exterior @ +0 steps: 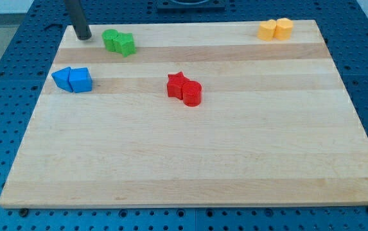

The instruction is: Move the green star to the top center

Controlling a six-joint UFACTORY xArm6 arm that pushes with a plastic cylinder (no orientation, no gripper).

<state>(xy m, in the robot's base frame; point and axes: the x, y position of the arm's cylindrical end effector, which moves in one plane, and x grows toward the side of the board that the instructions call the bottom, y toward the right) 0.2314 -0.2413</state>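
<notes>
The green star (125,44) lies near the board's top left, touching a second green block (111,39) on its left. My tip (83,36) rests on the wooden board (190,160) at the top left corner, a short way to the left of the green pair and apart from them. The dark rod rises out of the view's top.
Two blue blocks (72,79) sit together at the left, below my tip. A red star (177,84) touches a red cylinder (192,94) near the middle. Two yellow blocks (275,29) sit at the top right. Blue pegboard surrounds the board.
</notes>
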